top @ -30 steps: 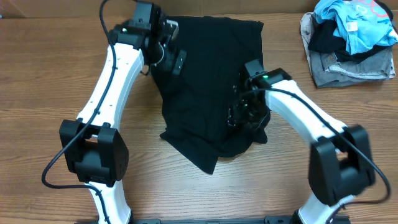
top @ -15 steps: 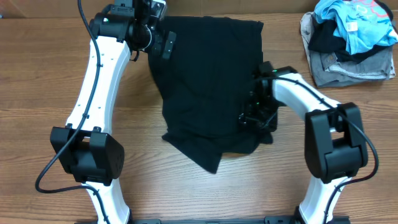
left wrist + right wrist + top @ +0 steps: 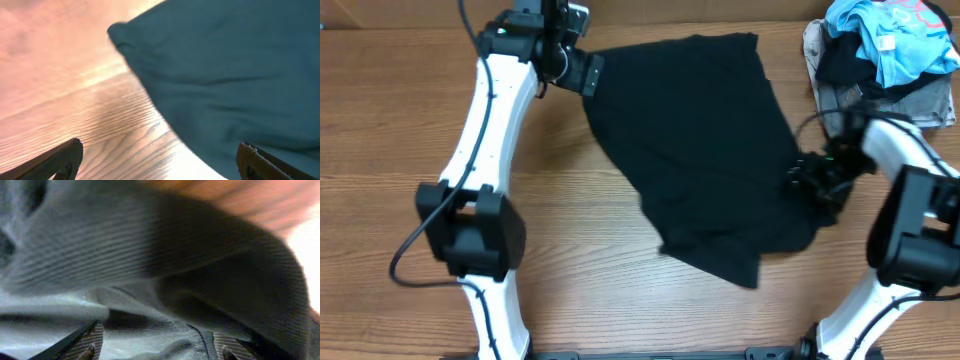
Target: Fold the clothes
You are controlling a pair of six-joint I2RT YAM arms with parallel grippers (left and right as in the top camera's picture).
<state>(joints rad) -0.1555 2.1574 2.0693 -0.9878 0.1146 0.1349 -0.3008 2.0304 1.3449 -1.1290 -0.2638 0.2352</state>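
Note:
The black garment (image 3: 705, 150) lies spread on the wooden table, running from its top-left corner toward the lower right. No white lettering shows. My left gripper (image 3: 585, 72) is open just beside that top-left corner. In the left wrist view the gripper (image 3: 157, 147) has its fingers wide apart over bare wood, with the garment (image 3: 230, 70) at the upper right. My right gripper (image 3: 812, 185) is at the garment's right edge. In the right wrist view the gripper (image 3: 157, 340) is partly open on bunched fabric (image 3: 150, 255) that fills the frame and hides its fingertips.
A pile of other clothes sits at the back right: a light blue shirt (image 3: 895, 35) on top of a grey folded garment (image 3: 880, 112). The right arm is close below this pile. The wooden table (image 3: 400, 130) extends left and to the front.
My right gripper has moved well to the right, dragging the garment with it; the cloth is now stretched and shifted right. My left gripper has stayed by the top-left corner.

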